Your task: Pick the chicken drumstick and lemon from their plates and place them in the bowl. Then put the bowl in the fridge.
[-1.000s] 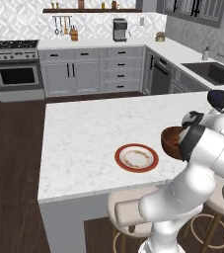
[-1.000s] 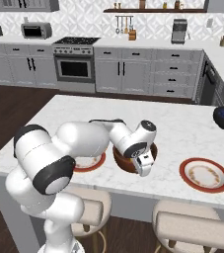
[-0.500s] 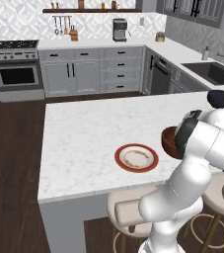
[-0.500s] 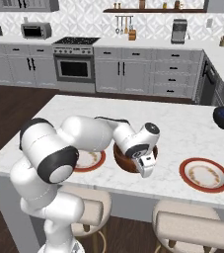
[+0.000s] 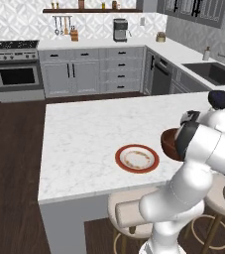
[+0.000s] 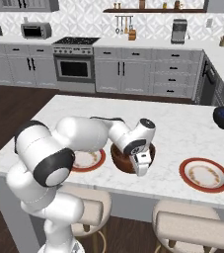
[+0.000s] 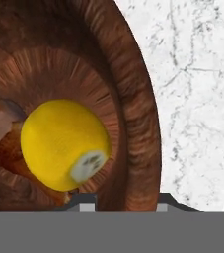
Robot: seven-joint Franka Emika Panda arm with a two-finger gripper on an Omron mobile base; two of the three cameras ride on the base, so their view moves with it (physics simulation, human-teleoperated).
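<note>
Pincer (image 7: 122, 200) of mine straddles the wall of the bowl (image 7: 140, 123), one finger inside and one outside, gripping its rim. Inside lie the lemon (image 7: 64, 144) and, beside it, the chicken drumstick (image 7: 5, 143). Both plates (image 6: 205, 174) sit bare on the table (image 6: 182, 133).

We are in a home kitchen, rendered. Marble island worktop (image 5: 84, 139) with stools (image 6: 197, 230) tucked under it. Beyond the gripper (image 6: 142, 167): grey cabinets (image 6: 128, 74), a steel range oven (image 6: 75, 66), a coffee maker (image 5: 120, 30) and a utensil rail (image 5: 62, 22) on patterned tile. Sink (image 5: 218, 72) to one side, dark wood floor (image 5: 10, 149).
</note>
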